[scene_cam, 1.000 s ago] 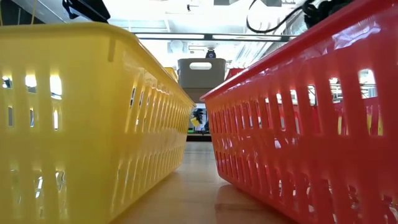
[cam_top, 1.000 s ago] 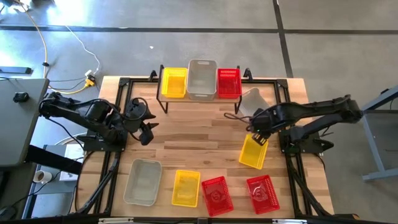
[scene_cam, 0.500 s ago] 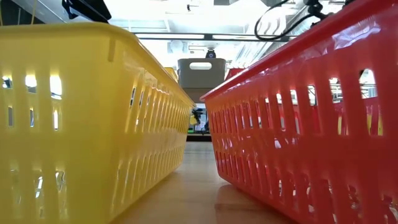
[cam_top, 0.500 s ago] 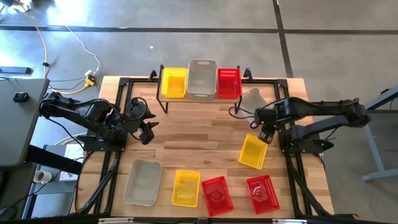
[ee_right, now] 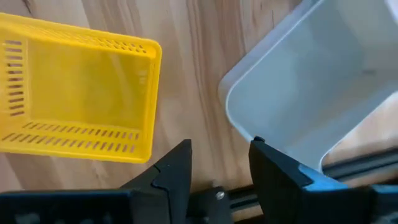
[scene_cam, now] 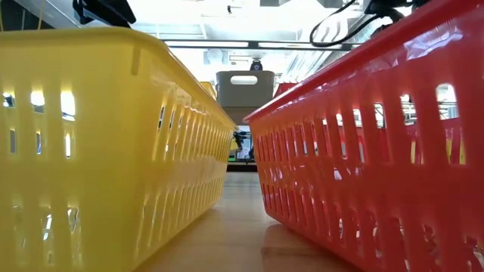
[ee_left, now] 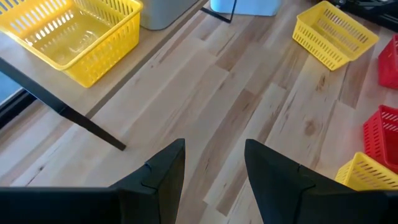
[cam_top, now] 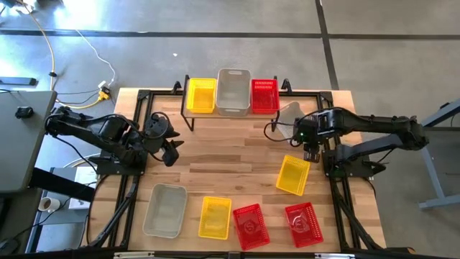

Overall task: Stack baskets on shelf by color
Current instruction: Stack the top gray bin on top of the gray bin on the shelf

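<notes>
Spanning the table's far edge, the shelf point(cam_top: 231, 108) carries three baskets. Near its right end a grey basket point(cam_top: 289, 117) lies; light and flexible, it is best gripped by its rim. Right gripper point(cam_top: 310, 147) is spread, empty; left gripper point(cam_top: 169, 154) likewise.

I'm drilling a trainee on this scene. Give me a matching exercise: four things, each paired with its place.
Things:
1. red plastic mesh basket
2. grey-white translucent basket
3. left gripper
4. right gripper

Places:
A. above the left-middle of the table
B. front left of the table
C. on the wooden-topped shelf, right end
D. just beyond the lone yellow mesh basket

Pairs: 1-C, 2-B, 3-A, 4-D
</notes>
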Available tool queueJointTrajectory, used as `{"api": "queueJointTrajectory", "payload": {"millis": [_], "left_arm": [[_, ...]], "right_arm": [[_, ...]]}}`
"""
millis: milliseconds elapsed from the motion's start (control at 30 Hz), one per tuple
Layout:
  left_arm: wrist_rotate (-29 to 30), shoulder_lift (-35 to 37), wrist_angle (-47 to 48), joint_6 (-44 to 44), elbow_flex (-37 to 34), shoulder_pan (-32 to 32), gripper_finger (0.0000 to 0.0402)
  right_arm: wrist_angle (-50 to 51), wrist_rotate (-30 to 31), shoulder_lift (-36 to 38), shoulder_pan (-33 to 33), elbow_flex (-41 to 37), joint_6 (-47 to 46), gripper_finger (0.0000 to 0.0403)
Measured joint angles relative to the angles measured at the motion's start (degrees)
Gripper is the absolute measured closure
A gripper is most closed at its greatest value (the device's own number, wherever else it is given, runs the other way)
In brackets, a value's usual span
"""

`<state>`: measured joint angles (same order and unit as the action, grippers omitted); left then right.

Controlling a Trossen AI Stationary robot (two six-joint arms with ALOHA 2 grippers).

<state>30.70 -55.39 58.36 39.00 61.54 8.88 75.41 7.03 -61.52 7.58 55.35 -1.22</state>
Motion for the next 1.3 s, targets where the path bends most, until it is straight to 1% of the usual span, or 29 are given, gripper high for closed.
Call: {"api": "queueJointTrajectory", "payload": {"millis": [133,433,900,1167,1300], "left_arm": [[0.0,0.0,0.0,0.0,0.0,0.0,0.0245],[0.0,0.0,0.0,0.0,0.0,0.0,0.0245],[0.2,0.0,0.1,-0.3,0.0,0.0,0.0245],[0.2,0.0,0.0,-1.2,0.0,0.0,0.0245],[0.1,0.0,0.0,-1.5,0.0,0.0,0.0245]], "right_arm": [[-1.1,1.5,0.0,0.8,0.0,2.7,0.0250],[-1.4,1.3,-1.3,0.8,0.0,1.2,0.0249],[-1.6,1.1,-13.4,0.8,0.0,4.7,0.0249],[-2.0,4.7,-21.5,0.9,0.0,5.2,0.0249],[-2.4,4.8,-25.1,1.6,0.0,5.6,0.0249]]}}
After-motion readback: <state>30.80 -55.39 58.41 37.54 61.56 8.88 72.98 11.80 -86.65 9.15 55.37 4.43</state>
